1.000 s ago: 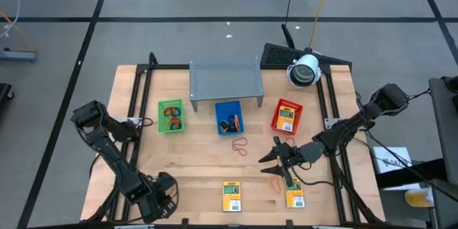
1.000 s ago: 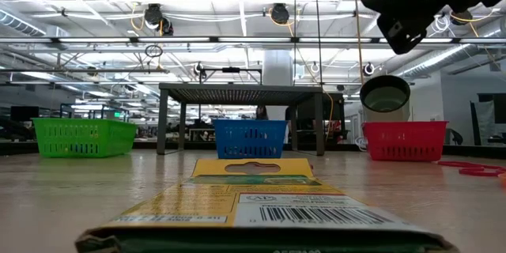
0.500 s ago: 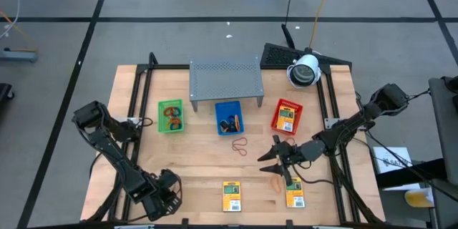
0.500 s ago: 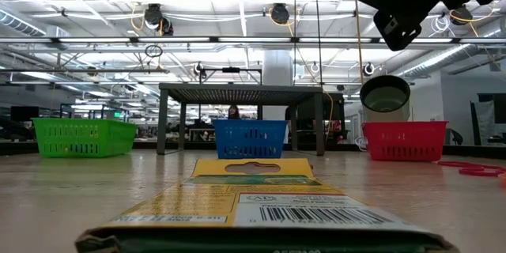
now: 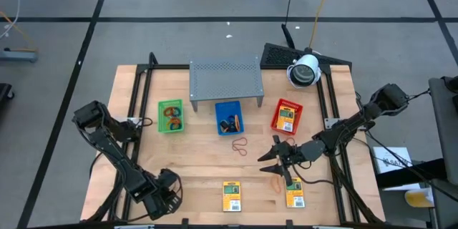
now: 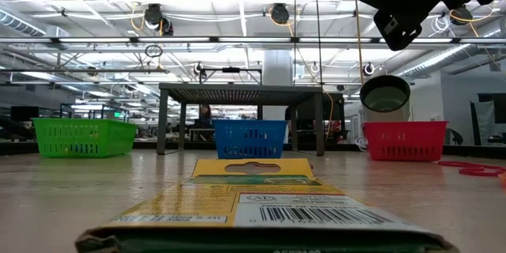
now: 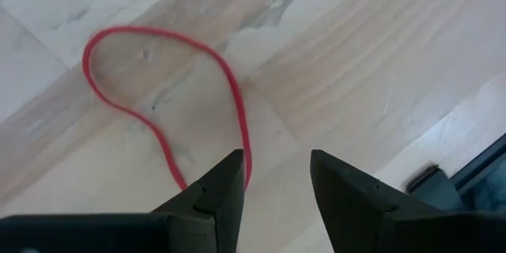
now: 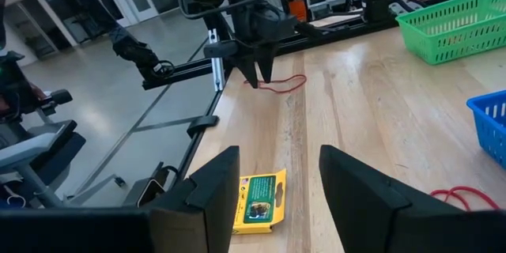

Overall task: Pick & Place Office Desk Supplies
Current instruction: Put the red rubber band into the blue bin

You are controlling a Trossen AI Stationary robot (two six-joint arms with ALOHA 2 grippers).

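My left gripper is at the table's near left corner, open, pointing down over a red rubber-band loop that lies flat on the wood. The right wrist view shows that gripper standing on the band. My right gripper hangs open above the table's right middle, touching nothing. Two yellow packets lie near the near edge, and a third sits in the red tray. More rubber bands lie on the wood. My left gripper comes from above with its fingers open. One fingertip stands right at the band's stretch nearest it, the other on bare wood beside it. Whether the tip touches the band, I cannot tell.
The green tray, blue tray and red tray stand in a row before the grey perforated shelf. A white round container sits at the far right. Black frame rails run along the table's left and right edges.
My left gripper has shifted slightly toward the table's far edge, staying low at the near left corner. My right gripper has risen a little.
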